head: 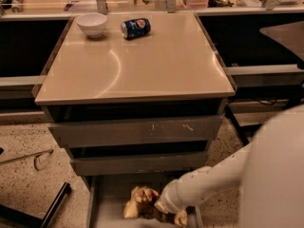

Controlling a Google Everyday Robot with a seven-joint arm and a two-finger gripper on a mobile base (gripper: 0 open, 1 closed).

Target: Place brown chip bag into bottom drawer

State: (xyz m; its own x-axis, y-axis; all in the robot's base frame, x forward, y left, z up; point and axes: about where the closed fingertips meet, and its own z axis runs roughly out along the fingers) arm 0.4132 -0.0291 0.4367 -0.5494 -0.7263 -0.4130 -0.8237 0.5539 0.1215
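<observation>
One brown chip bag (140,201) is crumpled at the pulled-out bottom drawer (107,198), below the bench's (156,65) front edge. The gripper (161,208) is down in that drawer at the bag's right end, against it; whether it has hold of the bag I cannot tell. A white bowl (91,23) sits at the far left corner, with a blue can (136,27) on its side just beside it.

Glossy tan desk top (156,65), white bowl (91,23) at its far left corner, blue soda can (136,27), grey bottom drawer (107,198), yellow-ended brown chip bag (141,197), white-armed gripper (162,208) on the bag below the front edge.
</observation>
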